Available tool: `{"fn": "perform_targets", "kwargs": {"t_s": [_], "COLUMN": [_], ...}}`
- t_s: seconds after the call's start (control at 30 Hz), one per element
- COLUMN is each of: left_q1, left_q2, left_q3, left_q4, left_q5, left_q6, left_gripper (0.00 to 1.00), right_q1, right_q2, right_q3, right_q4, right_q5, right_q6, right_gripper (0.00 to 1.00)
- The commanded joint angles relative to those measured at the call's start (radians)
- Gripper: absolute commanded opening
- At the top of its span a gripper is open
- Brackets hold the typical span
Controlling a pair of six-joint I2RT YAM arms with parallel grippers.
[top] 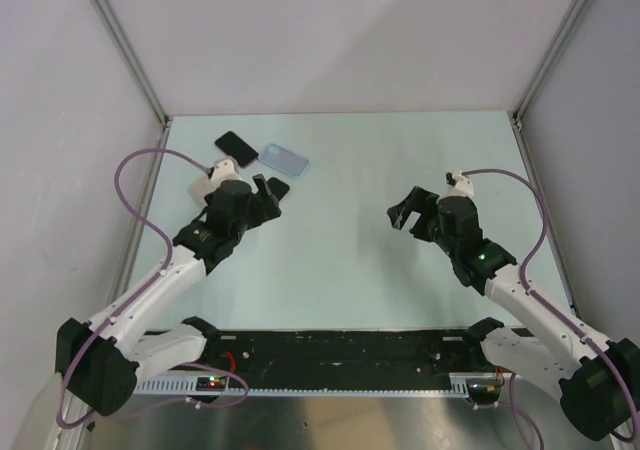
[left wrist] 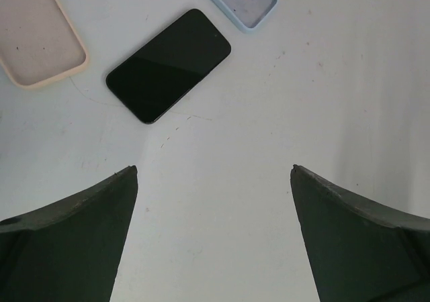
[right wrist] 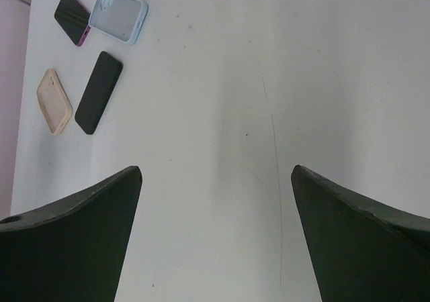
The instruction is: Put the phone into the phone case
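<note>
Phone case (top: 283, 158), light blue, lies hollow side up at the far left of the pale, scuffed table (top: 400, 260), against a magenta-edged black phone (top: 236, 148). The phone (left wrist: 168, 65) lies flat nearby, beside a beige case (left wrist: 40, 37). Left gripper (top: 268, 196) hangs above them, jaws spread, empty. Right gripper (top: 406, 210), mid-table, likewise. White walls (top: 350, 40) enclose the table.

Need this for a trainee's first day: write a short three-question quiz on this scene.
1. True or false: the light blue, translucent phone case already holds a phone.
2. What do the left arm's fingers and the right arm's fingers hold? A) a phone B) a case C) nothing
3. How many empty cases does the right wrist view show?
Key: 1 false; 2 C; 3 two, the light blue one and the pale beige rounded case.
</note>
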Motion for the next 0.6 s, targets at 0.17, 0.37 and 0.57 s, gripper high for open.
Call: {"fn": "perform_targets", "kwargs": {"t_s": [0.17, 0.37, 0.57], "left_q1": [0.017, 0.148, 0.289], "left_q2": [0.093, 0.29, 0.521], "left_q3": [0.134, 0.262, 0.377], "left_q4": [0.028, 0.002, -0.042], "left_q5": [-0.048, -0.041, -0.028], "left_q6": [-0.044, -0.089, -0.13], "left_gripper": [0.98, 0.96, 0.84], "right_q1": [-0.009, -0.011, -0.017], "right_q2": [0.005, 0.02, 0.019], "right_q3": [0.019, 0.018, 0.019], "right_q4": [0.045, 0.033, 0.031], "right_q5": [-0.001, -0.034, -0.062], "right_q6": [-0.029, -0.018, -0.032], "right_gripper": [1.0, 1.0, 1.0]}}
